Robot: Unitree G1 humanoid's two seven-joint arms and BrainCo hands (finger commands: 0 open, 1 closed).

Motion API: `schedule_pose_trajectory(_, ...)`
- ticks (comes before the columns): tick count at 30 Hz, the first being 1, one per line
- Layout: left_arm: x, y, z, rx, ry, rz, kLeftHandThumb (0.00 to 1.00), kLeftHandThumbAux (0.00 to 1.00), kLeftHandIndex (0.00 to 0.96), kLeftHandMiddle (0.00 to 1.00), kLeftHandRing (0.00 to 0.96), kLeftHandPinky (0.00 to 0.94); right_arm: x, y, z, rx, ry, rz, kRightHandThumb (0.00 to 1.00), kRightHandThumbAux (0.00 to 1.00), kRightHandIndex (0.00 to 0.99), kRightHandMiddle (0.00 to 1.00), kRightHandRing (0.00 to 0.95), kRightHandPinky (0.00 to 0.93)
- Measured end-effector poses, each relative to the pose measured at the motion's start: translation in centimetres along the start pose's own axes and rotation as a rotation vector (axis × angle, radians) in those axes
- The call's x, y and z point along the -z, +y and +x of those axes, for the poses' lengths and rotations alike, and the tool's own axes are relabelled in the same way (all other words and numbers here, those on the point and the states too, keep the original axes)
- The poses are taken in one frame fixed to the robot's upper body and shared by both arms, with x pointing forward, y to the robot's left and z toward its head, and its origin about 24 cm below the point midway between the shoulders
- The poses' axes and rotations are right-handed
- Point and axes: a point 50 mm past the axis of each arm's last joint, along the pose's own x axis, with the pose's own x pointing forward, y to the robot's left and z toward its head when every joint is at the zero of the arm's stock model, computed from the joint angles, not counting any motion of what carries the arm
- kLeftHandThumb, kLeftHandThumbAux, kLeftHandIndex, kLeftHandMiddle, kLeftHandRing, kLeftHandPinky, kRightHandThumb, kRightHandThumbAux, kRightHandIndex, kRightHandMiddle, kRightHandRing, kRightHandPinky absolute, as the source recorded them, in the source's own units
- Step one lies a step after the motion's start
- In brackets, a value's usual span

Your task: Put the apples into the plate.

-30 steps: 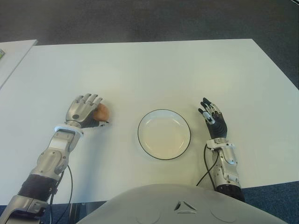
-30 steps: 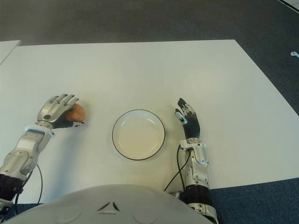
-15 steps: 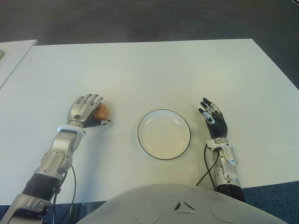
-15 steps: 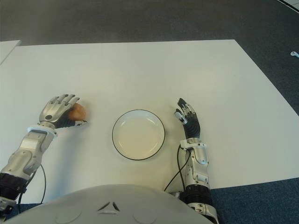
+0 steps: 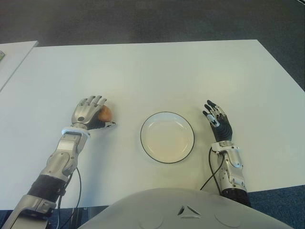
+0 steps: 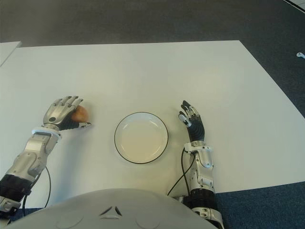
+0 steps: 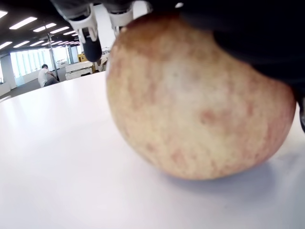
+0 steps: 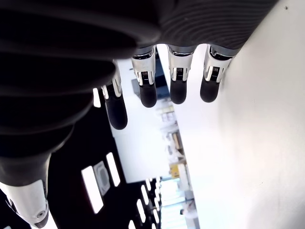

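Observation:
One reddish-yellow apple (image 5: 106, 113) sits on the white table (image 5: 157, 71), left of the empty black-rimmed white plate (image 5: 167, 138). My left hand (image 5: 90, 112) lies against the apple from its left side, fingers spread out past it and thumb low beside it. The left wrist view shows the apple (image 7: 190, 95) standing on the table with the palm pressed against it and the fingertips (image 7: 90, 38) reaching past it, not curled around. My right hand (image 5: 217, 120) shows just right of the plate, fingers straight and holding nothing.
Another white table's corner (image 5: 12, 55) shows at the far left. Dark carpet (image 5: 143, 19) lies beyond the table's far edge. Cables (image 5: 209, 167) run along my right forearm near the front edge.
My left hand and forearm have shifted slightly to the right, closing in against the apple. The apple, the plate and my right hand have stayed put.

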Motion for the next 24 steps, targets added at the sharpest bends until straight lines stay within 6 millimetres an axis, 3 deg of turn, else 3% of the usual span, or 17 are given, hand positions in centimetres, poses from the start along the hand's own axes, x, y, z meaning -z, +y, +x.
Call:
schedule_pose_trajectory(6, -0.06, -0.20, -0.03, -0.014, 0.008, -0.012, 0.170, 0.439, 0.053, 0.042, 0.033, 0.104, -0.01, -0.09, 0.01, -0.007, 0.001, -0.003, 0.470, 0.631, 0.210, 0.130, 0.094, 0.130)
schedule_pose_trajectory(17, -0.28, -0.59, -0.21, -0.061, 0.007, -0.042, 0.232, 0.554, 0.202, 0.281, 0.266, 0.307, 0.02, -0.29, 0.07, -0.009, 0.000, 0.000, 0.488, 0.634, 0.209, 0.135, 0.095, 0.121)
schedule_pose_trajectory(22, -0.33, -0.73, -0.07, -0.092, -0.006, -0.055, 0.302, 0.571, 0.295, 0.391, 0.370, 0.380, -0.02, -0.39, 0.08, -0.008, -0.002, 0.000, 0.454, 0.634, 0.207, 0.133, 0.094, 0.125)
schedule_pose_trajectory(23, -0.35, -0.75, -0.02, -0.097, -0.008, -0.058, 0.337, 0.576, 0.321, 0.419, 0.397, 0.399, -0.02, -0.39, 0.08, -0.008, -0.002, 0.000, 0.445, 0.632, 0.205, 0.132, 0.093, 0.121)
schedule_pose_trajectory(24, -0.34, -0.80, 0.01, -0.102, -0.011, -0.059, 0.465, 0.621, 0.358, 0.458, 0.432, 0.424, -0.03, -0.40, 0.08, -0.008, -0.003, -0.001, 0.439, 0.630, 0.204, 0.131, 0.091, 0.117)
